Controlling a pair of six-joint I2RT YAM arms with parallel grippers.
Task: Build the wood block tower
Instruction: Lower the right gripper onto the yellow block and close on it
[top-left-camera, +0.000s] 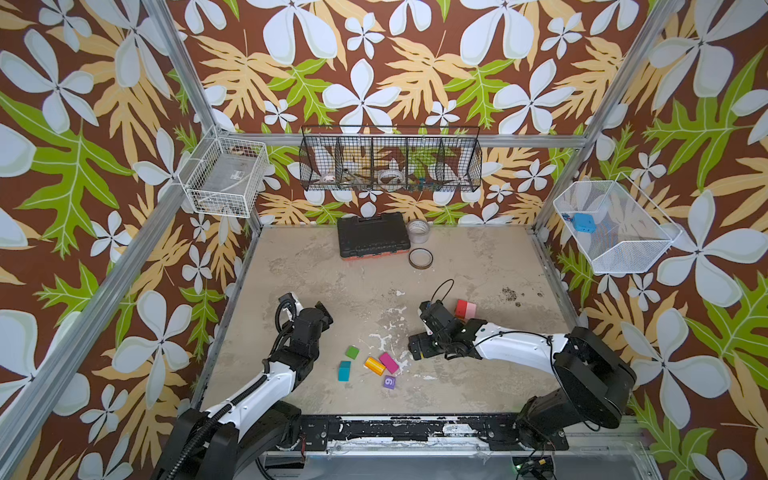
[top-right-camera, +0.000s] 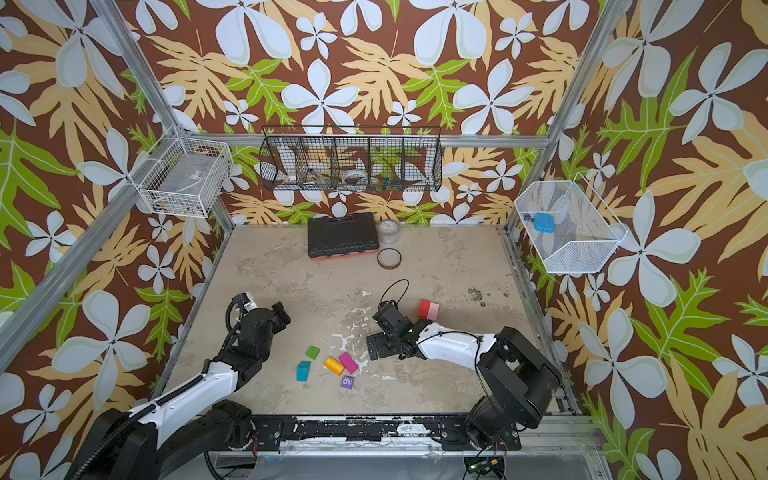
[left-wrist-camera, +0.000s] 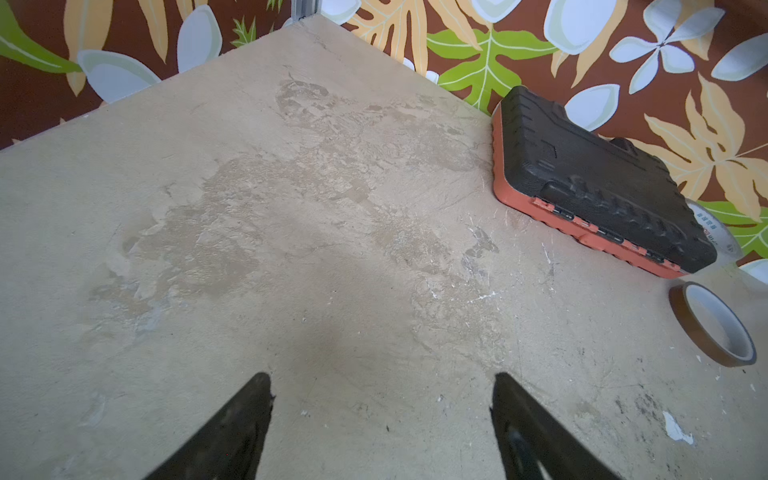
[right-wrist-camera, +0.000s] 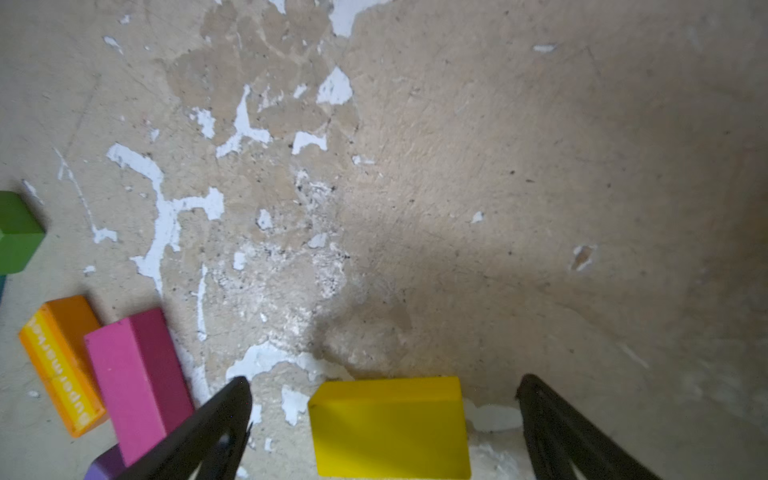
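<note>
In both top views the wood blocks (top-right-camera: 348, 362) lie loose on the worktop (top-left-camera: 478, 257), low in the middle of the frame: a green block (top-left-camera: 352, 352), a teal block (top-left-camera: 344, 370), an orange block (top-left-camera: 374, 366) touching a magenta block (top-left-camera: 389, 363), and a purple cube (top-left-camera: 389, 382) with a white digit just below those two. A red block (top-left-camera: 460, 308) and a pink block (top-left-camera: 471, 310) touch each other right of centre, apart from the rest. The left claw (top-left-camera: 325, 312) hangs left of centre, well apart from the blocks. The right claw (top-left-camera: 417, 350) sits just right of the magenta block. A black tool case (top-left-camera: 373, 235) and two tape rolls (top-left-camera: 420, 258) lie along the worktop's top edge. In the left wrist view the left claw (left-wrist-camera: 382, 415) is spread, with only bare worktop between its fingers and the case at upper right. In the right wrist view the right claw (right-wrist-camera: 384, 380) is spread wide around a yellow block (right-wrist-camera: 390, 428) at bottom centre, touching it on neither side. The magenta and orange blocks lie at lower left.
</note>
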